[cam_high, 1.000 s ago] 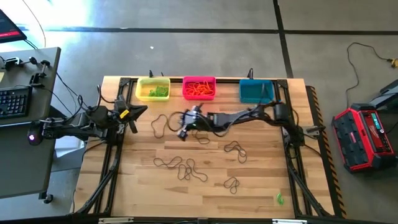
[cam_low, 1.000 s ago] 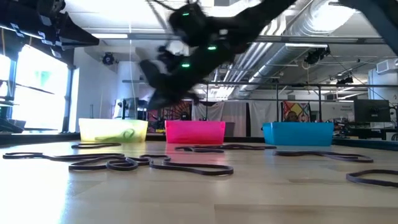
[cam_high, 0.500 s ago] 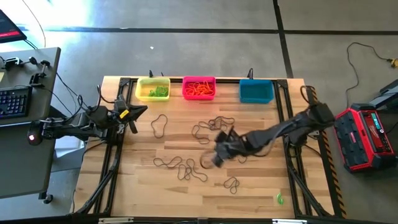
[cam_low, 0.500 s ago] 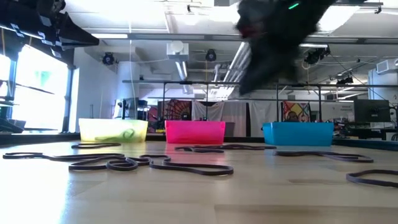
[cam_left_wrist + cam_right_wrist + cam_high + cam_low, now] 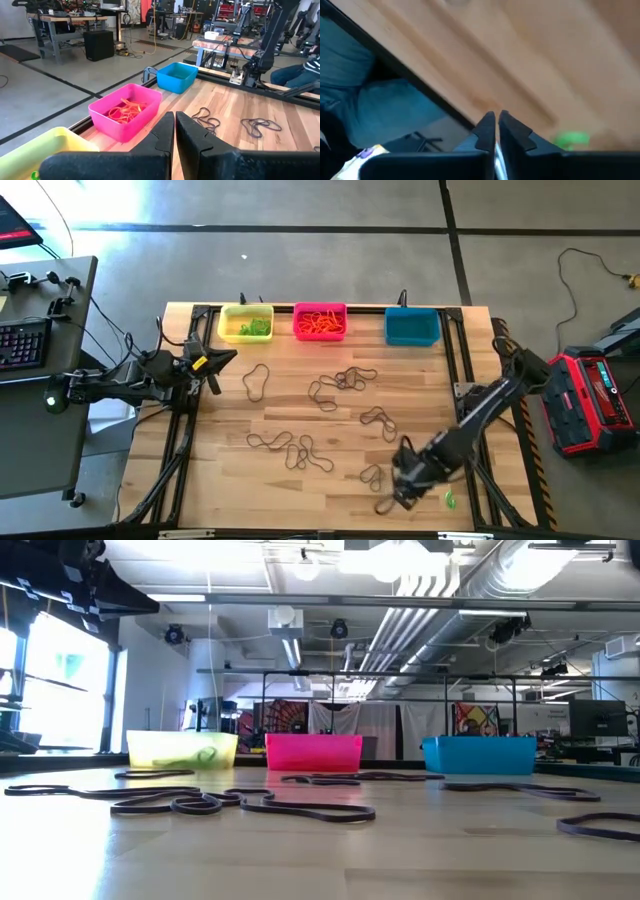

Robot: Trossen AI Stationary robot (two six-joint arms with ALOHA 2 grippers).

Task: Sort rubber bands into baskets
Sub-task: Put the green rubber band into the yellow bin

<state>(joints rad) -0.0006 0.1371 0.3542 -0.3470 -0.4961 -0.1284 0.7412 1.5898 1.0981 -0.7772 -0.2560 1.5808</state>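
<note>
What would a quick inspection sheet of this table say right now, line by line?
Surface: wooden table, bare between bands.
Job's things: yellow basket, pink basket, blue basket along the far edge; dark rubber bands scattered; green band near the front right corner.
Clutter: nothing seen.
Grippers: left gripper shut, waiting at the left edge; right gripper shut, near the green band.
Cables: black cable on the floor.
Surroundings: red case, keyboard.

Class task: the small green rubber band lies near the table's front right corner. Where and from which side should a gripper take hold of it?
Come straight down from above on the green rubber band: it lies flat and bunched on the table, so pinch across the clump's middle. The right gripper is nearest, its fingers shut.
</note>
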